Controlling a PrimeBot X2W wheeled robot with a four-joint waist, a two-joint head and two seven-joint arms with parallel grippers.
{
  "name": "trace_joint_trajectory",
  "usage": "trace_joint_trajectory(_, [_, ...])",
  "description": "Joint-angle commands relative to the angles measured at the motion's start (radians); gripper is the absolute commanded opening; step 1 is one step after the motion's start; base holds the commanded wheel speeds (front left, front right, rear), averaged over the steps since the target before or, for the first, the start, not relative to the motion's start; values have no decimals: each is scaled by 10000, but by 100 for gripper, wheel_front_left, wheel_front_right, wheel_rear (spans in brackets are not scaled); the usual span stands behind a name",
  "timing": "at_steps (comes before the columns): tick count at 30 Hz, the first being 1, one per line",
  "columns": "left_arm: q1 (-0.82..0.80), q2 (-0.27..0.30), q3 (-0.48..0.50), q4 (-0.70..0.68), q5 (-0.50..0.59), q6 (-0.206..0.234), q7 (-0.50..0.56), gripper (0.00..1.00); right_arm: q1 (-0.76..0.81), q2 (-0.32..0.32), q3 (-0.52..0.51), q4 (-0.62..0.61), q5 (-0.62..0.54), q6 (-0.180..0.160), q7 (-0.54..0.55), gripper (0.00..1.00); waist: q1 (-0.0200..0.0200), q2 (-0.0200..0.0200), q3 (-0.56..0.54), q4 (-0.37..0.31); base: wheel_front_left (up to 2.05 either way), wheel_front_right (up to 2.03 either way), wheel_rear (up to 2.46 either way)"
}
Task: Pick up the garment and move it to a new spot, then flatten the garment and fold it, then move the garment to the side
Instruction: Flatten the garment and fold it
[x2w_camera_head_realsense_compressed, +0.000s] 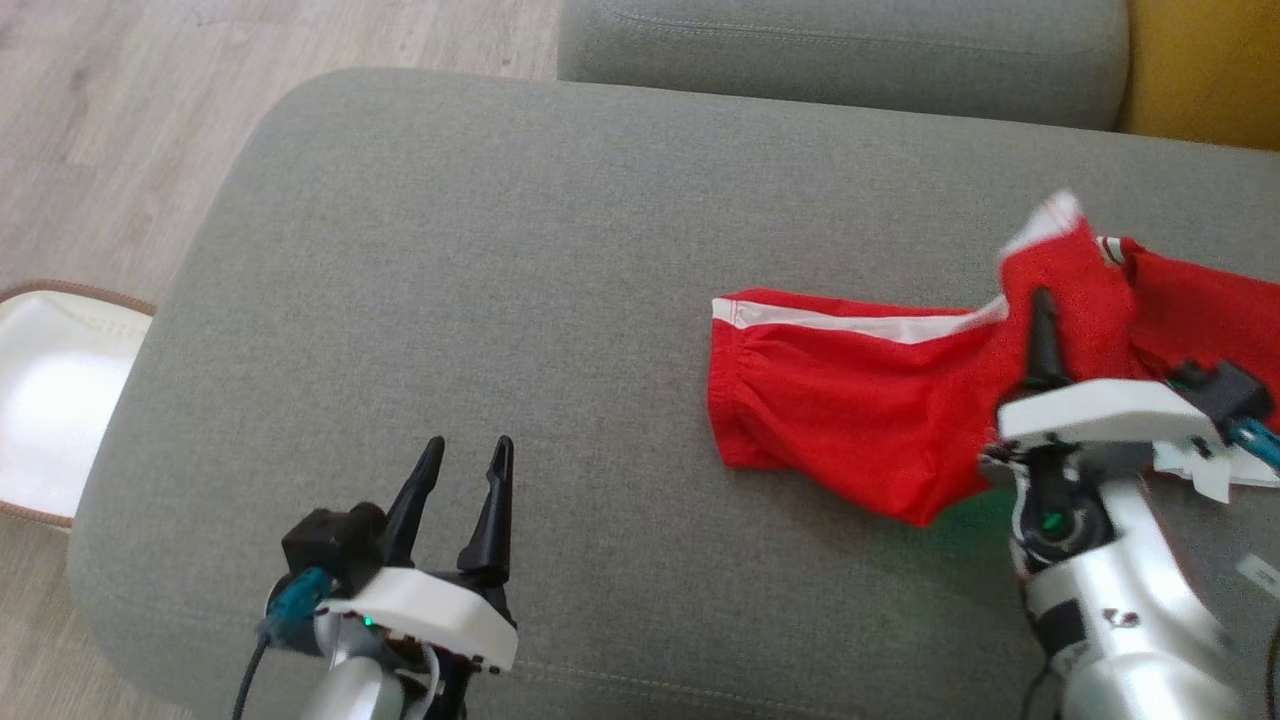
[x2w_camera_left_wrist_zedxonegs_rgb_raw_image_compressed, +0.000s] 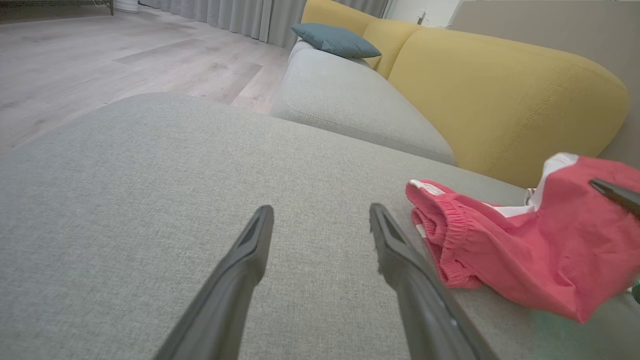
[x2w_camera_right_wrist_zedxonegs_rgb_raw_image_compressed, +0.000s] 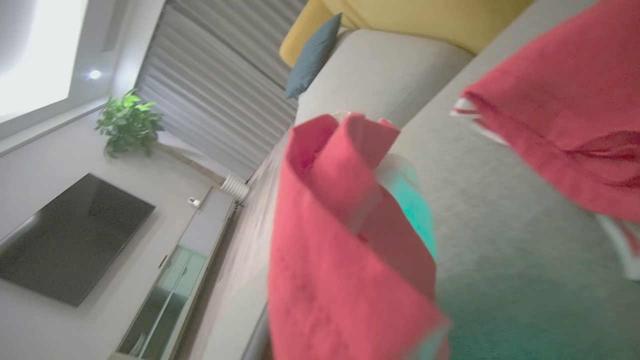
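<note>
1. A wide grey upholstered sofa seat (x2w_camera_head_realsense_compressed: 480, 260) fronts a mustard-yellow backrest (x2w_camera_left_wrist_zedxonegs_rgb_raw_image_compressed: 500, 95) bearing a teal cushion (x2w_camera_left_wrist_zedxonegs_rgb_raw_image_compressed: 335, 41).
2. Pale wood-plank floor (x2w_camera_head_realsense_compressed: 120, 110) runs to grey curtains (x2w_camera_left_wrist_zedxonegs_rgb_raw_image_compressed: 240, 17).
3. A dark wall television (x2w_camera_right_wrist_zedxonegs_rgb_raw_image_compressed: 70, 240) sits beside a low cabinet (x2w_camera_right_wrist_zedxonegs_rgb_raw_image_compressed: 185, 270), near a leafy potted plant (x2w_camera_right_wrist_zedxonegs_rgb_raw_image_compressed: 127, 122).
4. A small ceiling light (x2w_camera_right_wrist_zedxonegs_rgb_raw_image_compressed: 93, 74) glows.

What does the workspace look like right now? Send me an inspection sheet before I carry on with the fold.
Surface: grey sofa cushion, even, no creases seen.
Job's things: red garment with a white stripe, on the cushion's right side, one end lifted and bunched.
Clutter: a second red-and-white garment at the right.
Grippers: left gripper open over the cushion, apart from the garment; right gripper shut on the garment, fabric draped around its fingers.
Cables: dark cable at the left wrist.
Surroundings: wood floor, yellow backrest, blue pillow, white object with a brown rim on the floor, television, plant.
</note>
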Motion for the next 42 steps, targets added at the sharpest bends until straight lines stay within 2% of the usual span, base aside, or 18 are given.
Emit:
trace_joint_trajectory(1, [-209,55,269,-289,96,2,-120,100,-12,54,476,-501,-22,-7,-53,0,0,-1,-23,26,0,0,0])
trace_joint_trajectory(7, [-213,55,206,-266,77,14,-120,100,337,54,2046,-1044,-9,-7,-51,0,0,-1,-156,194,0,0,0])
trace_joint_trajectory(19, [-215,55,20,-270,-24,56,-120,100,-120,55,4092,-229,610,-7,-697,0,0,-1,-38,784,0,0,0])
trace_joint_trajectory(20, [-221,55,19,-265,-28,59,-120,100,-189,55,4261,-132,631,-7,-760,33,0,-1,-23,833,0,0,0])
trace_joint_trajectory(21, [-221,55,19,-265,-28,59,-120,100,-189,55,4261,-132,631,-7,-760,33,0,-1,-23,833,0,0,0])
trace_joint_trajectory(22, [-226,55,20,-255,-28,57,-120,100,-246,55,4423,-51,680,-7,-819,100,0,-1,-13,884,0,0,0])
trace_joint_trajectory(33, [-183,55,0,-210,-13,45,-120,100,-561,55,6356,726,1581,-7,-1078,100,0,-1,4,1152,0,0,0])
trace_joint_trajectory(42, [-195,54,19,-286,-74,123,-120,100,-1104,55,7745,1773,2208,-7,-551,100,0,-1,88,856,0,0,0])
